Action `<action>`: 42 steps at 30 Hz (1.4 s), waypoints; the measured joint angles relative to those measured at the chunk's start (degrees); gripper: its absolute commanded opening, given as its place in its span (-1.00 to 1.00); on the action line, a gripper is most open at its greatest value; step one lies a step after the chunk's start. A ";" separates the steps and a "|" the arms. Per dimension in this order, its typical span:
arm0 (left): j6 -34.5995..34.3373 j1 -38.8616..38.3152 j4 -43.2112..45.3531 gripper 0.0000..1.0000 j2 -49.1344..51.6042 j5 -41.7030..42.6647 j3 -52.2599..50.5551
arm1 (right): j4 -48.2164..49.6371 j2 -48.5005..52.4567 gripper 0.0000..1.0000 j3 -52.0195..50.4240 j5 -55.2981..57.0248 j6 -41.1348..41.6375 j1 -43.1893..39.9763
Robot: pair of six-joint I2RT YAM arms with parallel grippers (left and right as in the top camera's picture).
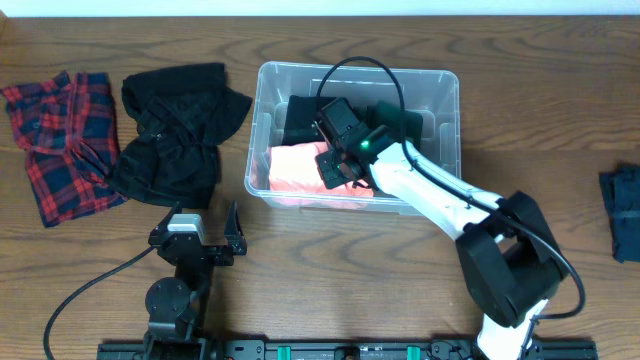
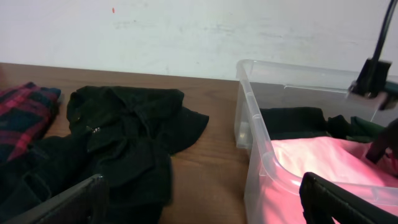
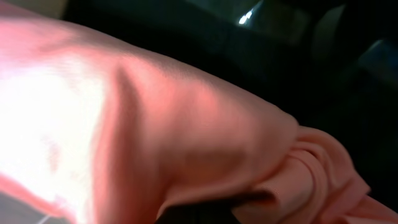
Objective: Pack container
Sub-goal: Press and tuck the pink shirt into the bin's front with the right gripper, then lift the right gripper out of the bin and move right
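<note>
**Reaching into the bin, jaws closed over pink cloth**

The right gripper point(image 1: 335, 165) is seen with its jaws closed, low inside the container point(image 1: 258, 130) and over the near right part of a pink garment point(image 1: 295, 172). Whether any cloth is pinched cannot be told. The left gripper point(image 1: 208, 218) is held with its jaws wide apart and nothing between them, above the bare wooden table point(image 1: 350, 270), near the container's front left corner.

The right wrist view is filled by the pink garment point(image 3: 124, 124), bunched into folds at the lower right with darkness behind. The dark fingertips show at the bottom centre there. The overhead and left wrist views place that gripper inside the bin. The left wrist view gives the container's clear wall point(image 2: 255, 143) from the side, with the pink garment point(image 2: 311, 162) shown through it and dark clothing point(image 2: 292, 121) lying behind.

The container is set at the middle of the table's far side. Black clothing point(image 1: 300, 115) is packed along its far wall, and a dark green piece point(image 1: 395, 115) lies at the far right. Left of the bin lies a crumpled black garment point(image 1: 175, 130), and beyond it a red plaid garment point(image 1: 60, 140). A dark blue cloth point(image 1: 625, 210) is cut off by the right edge.

Part of the bin's contents is covered by the right arm and its looping cable point(image 1: 360, 65).
</note>
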 measured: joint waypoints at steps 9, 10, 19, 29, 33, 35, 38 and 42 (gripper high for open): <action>0.00 0.00 0.00 0.96 0.00 0.00 0.00 | -3.32 1.42 -0.90 2.64 -0.39 -1.68 -0.17; 0.00 0.00 0.00 0.96 0.00 0.00 0.00 | -4.90 1.73 -0.85 4.02 -0.50 -1.70 -0.31; 0.00 0.00 0.00 0.96 0.02 0.00 0.00 | -22.47 1.79 0.86 26.23 -1.40 -2.47 -4.20; 0.00 0.00 0.00 0.96 0.00 0.00 0.00 | -39.74 -3.52 0.98 37.77 0.46 -2.91 -13.86; 0.00 0.00 0.00 0.96 0.02 0.00 0.00 | -47.74 -4.22 0.98 37.97 3.63 1.73 -23.91; 0.00 0.00 -0.02 0.96 0.02 0.00 0.00 | -50.45 -4.20 0.98 37.68 5.68 4.48 -30.23; 0.00 0.00 0.00 0.96 0.00 0.00 0.00 | -51.80 -4.22 0.96 36.52 8.37 7.04 -38.88; 0.00 0.00 0.00 0.96 0.00 0.02 0.00 | -50.95 -4.22 0.95 32.72 11.06 8.87 -46.90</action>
